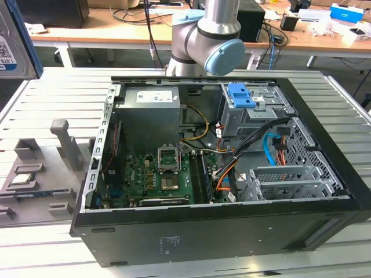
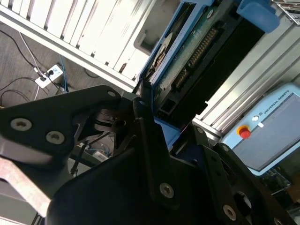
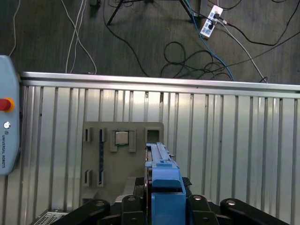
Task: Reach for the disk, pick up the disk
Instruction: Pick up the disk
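Disk (image 3: 163, 180): edge-on in the grip, long axis pointing straight out from wrist
Gripper (image 3: 161, 204): pinched on disk, well above slatted table (image 3: 234, 140)

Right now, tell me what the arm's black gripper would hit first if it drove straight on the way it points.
Probably the flat grey fixture plate on the ribbed metal table. In the first wrist view the gripper, clamped on the silver-grey, blue-railed disk, points at it. Depth is unclear.

Robotics lab, opened computer case (image 1: 232, 231) on slatted metal table (image 1: 46, 98), cluttered desks (image 1: 98, 33)
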`<action>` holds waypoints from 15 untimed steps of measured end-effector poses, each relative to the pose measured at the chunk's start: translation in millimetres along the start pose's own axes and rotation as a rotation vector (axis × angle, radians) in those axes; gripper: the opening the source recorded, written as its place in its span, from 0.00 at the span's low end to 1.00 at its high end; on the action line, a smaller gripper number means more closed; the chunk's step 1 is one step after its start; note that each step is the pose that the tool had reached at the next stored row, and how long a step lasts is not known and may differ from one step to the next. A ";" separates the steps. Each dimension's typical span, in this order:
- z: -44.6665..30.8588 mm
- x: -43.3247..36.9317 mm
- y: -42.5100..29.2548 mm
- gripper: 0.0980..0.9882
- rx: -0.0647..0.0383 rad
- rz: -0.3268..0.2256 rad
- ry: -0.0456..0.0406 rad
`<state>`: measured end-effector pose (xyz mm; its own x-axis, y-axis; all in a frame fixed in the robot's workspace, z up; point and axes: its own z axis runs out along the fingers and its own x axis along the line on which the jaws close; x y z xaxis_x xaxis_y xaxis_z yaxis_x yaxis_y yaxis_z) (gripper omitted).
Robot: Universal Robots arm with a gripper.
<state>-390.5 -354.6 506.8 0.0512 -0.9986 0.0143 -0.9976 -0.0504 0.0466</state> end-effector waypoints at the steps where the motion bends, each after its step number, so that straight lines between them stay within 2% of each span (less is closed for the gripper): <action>1: 0.1 0.0 0.0 0.30 0.000 0.000 -0.0001; 7: -0.1 0.2 -1.5 0.30 0.000 0.000 0.0001; 12: -0.7 0.5 -15.2 0.30 0.000 0.000 0.0001; 15: -1.5 0.9 -32.2 0.30 0.000 0.000 0.0001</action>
<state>-358.3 -353.8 506.8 0.0511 -0.9986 0.0144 -0.9976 -0.0504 0.0469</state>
